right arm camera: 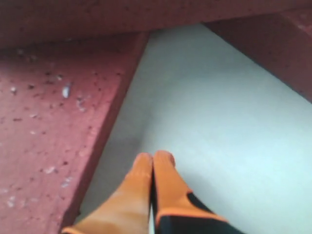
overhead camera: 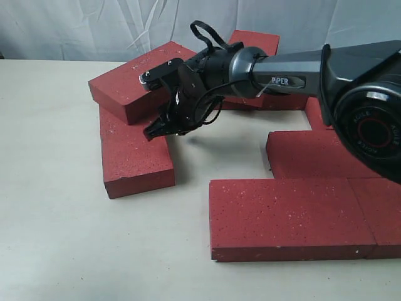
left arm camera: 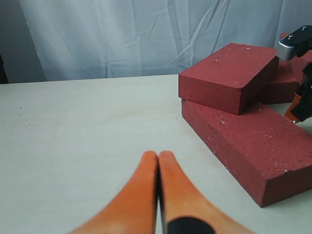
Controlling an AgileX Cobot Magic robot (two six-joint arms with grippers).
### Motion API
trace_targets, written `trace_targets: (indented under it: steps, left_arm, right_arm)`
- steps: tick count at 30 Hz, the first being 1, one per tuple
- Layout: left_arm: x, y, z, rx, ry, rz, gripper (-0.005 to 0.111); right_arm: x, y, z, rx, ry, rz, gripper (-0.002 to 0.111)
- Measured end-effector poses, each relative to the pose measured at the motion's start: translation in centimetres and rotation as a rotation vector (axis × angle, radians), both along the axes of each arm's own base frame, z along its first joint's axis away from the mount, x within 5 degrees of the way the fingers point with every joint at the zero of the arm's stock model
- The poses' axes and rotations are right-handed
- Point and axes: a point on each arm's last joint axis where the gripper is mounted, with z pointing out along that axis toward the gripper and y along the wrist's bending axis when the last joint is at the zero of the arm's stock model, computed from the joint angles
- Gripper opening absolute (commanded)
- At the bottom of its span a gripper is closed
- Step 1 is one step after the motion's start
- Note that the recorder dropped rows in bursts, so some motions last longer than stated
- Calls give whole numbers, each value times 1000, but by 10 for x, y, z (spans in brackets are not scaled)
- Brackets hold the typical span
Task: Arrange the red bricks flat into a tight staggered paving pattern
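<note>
Several dark red speckled bricks lie on the pale table. One brick (overhead camera: 133, 152) lies flat at the left, and another (overhead camera: 139, 78) rests tilted across its far end. Two bricks (overhead camera: 289, 216) sit end to end at the front right, with more behind (overhead camera: 316, 152). My right gripper (overhead camera: 156, 130) reaches across the middle and hovers shut and empty just beside the left flat brick (right arm camera: 44, 136). My left gripper (left arm camera: 158, 157) is shut and empty over bare table, well short of the stacked pair (left arm camera: 243, 141); it does not show in the exterior view.
A pale curtain (overhead camera: 94, 28) hangs behind the table. Another brick (overhead camera: 254, 42) lies at the back, behind the right arm. Bare tabletop (overhead camera: 62, 251) stretches along the front left and between the brick groups.
</note>
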Motion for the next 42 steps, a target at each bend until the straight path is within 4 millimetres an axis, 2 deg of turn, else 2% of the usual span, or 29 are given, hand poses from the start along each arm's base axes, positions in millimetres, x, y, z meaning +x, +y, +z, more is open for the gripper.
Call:
trace_targets:
  steps: [6,11,15,20,21,22,24,26,28,29,32,33,34,38,42]
  left_arm:
    - [0,0,0,0,0,0,0]
    - [0,0,0,0,0,0,0]
    - [0,0,0,0,0,0,0]
    - [0,0,0,0,0,0,0]
    - [0,0,0,0,0,0,0]
    - [0,0,0,0,0,0,0]
    - [0,0,0,0,0,0,0]
    - [0,0,0,0,0,0,0]
    - [0,0,0,0,0,0,0]
    - [0,0,0,0,0,0,0]
    - [0,0,0,0,0,0,0]
    - [0,0,0,0,0,0,0]
    - [0,0,0,0,0,0,0]
    - [0,0,0,0,0,0,0]
    - [0,0,0,0,0,0,0]
  right_arm:
    - [-27,36,0,25,7,95,-1]
    - [-57,74,14,35,-10,234,-1]
    - [-66,87,27,17,-13,275,-1]
    - [-45,77,67,-16,-68,227,-1]
    - [-34,68,86,14,-106,187,-1]
    - [-29,63,95,34,-131,166,-1]
    - [-17,53,110,75,-178,114,-1]
    - [4,35,120,122,-233,23,-1]
    - [25,21,107,146,-246,-46,-1]
    - [34,20,91,158,-246,-66,-1]
    - [45,31,56,227,-275,-57,-1]
    - [45,34,51,241,-278,-54,-1]
    - [45,38,44,255,-271,-54,-1]
    - [38,45,41,287,-220,-55,-1]
    - [10,75,45,302,-183,49,-1]
